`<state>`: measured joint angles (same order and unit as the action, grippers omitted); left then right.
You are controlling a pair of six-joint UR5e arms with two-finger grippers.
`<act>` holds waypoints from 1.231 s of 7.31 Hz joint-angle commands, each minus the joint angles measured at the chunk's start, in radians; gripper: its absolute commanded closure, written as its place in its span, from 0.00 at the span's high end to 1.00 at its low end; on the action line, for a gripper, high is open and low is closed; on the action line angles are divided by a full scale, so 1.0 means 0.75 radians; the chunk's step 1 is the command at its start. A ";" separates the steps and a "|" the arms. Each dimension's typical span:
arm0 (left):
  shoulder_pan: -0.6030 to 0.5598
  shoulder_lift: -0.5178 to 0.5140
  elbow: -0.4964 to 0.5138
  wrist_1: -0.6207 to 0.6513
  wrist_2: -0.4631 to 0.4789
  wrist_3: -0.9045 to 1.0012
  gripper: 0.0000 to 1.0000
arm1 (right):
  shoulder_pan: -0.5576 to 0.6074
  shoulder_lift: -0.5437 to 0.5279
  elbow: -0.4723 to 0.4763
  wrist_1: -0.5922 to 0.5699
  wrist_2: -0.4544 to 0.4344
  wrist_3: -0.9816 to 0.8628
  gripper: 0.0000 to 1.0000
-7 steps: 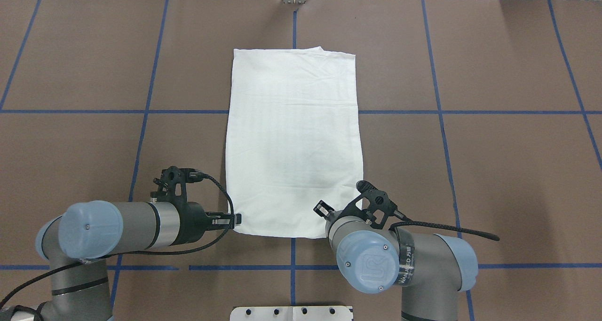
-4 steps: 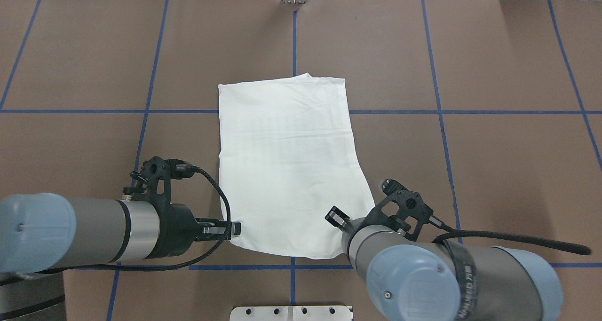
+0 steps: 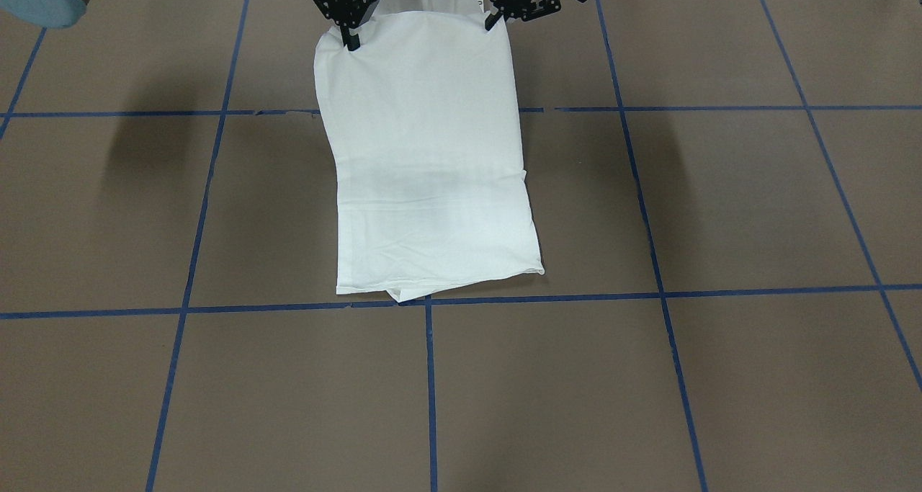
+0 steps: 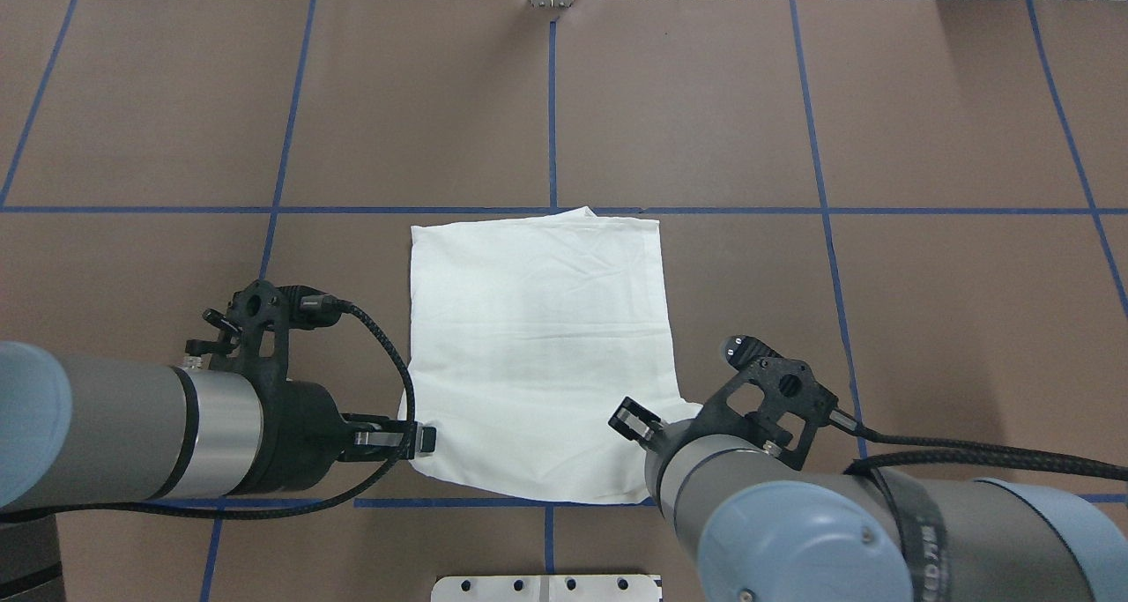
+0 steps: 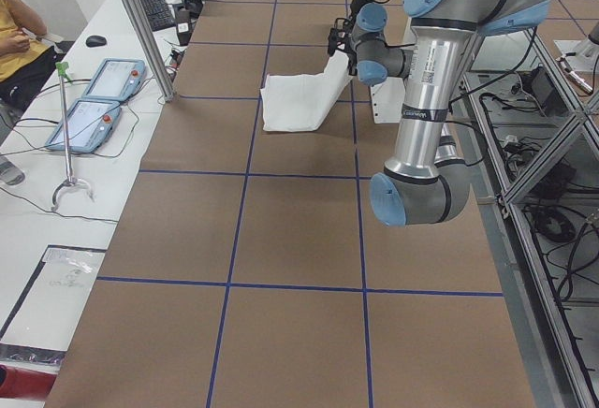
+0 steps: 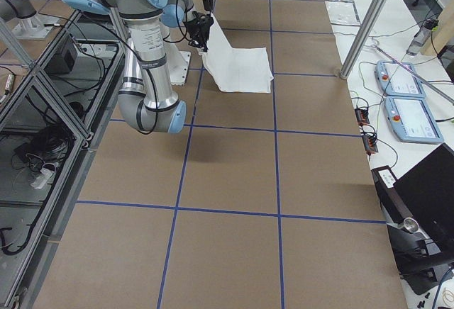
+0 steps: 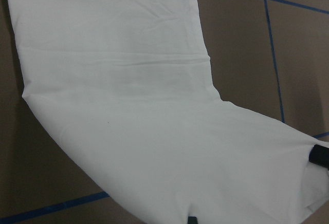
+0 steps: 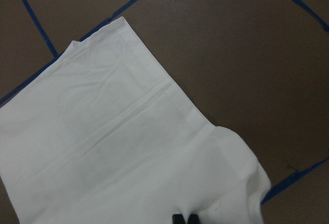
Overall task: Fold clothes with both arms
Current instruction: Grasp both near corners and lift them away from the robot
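Observation:
The clothes are one white shirt point(image 4: 538, 346) folded into a long rectangle, plain side up, lying on the brown table with its far edge on a blue tape line. Its near end is lifted off the table. My left gripper point(image 4: 425, 439) is shut on the near left corner, and my right gripper point(image 4: 641, 426) is shut on the near right corner. From the front the shirt point(image 3: 432, 175) hangs from the right gripper point(image 3: 351, 42) and the left gripper point(image 3: 490, 24). In the wrist views the cloth point(image 7: 128, 106) point(image 8: 103, 157) slopes down to the table.
Blue tape lines point(image 4: 551, 100) divide the brown table top into squares. A white pedestal plate point(image 4: 546, 587) sits at the near edge between the arms. Teach pendants point(image 5: 94, 99) and a person point(image 5: 14, 15) are at a side table beyond the far edge.
Both arms have pulled back toward the robot and risen, dragging the shirt with them. Its far edge slid from the far row of squares to the cross tape line.

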<state>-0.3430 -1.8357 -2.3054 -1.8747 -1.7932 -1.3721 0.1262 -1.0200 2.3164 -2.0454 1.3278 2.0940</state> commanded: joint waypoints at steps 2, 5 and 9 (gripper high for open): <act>-0.107 -0.107 0.238 0.004 0.002 0.050 0.00 | 0.167 0.067 -0.306 0.259 0.005 -0.163 0.00; -0.242 -0.198 0.481 -0.008 0.002 0.165 0.00 | 0.271 0.069 -0.497 0.416 0.011 -0.253 0.00; -0.285 -0.287 0.764 -0.100 0.078 0.169 0.00 | 0.343 0.208 -0.785 0.477 0.011 -0.297 0.00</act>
<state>-0.5542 -2.0390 -1.7891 -1.9194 -1.7501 -1.2465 0.3740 -0.8978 1.7904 -1.6937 1.3361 1.8795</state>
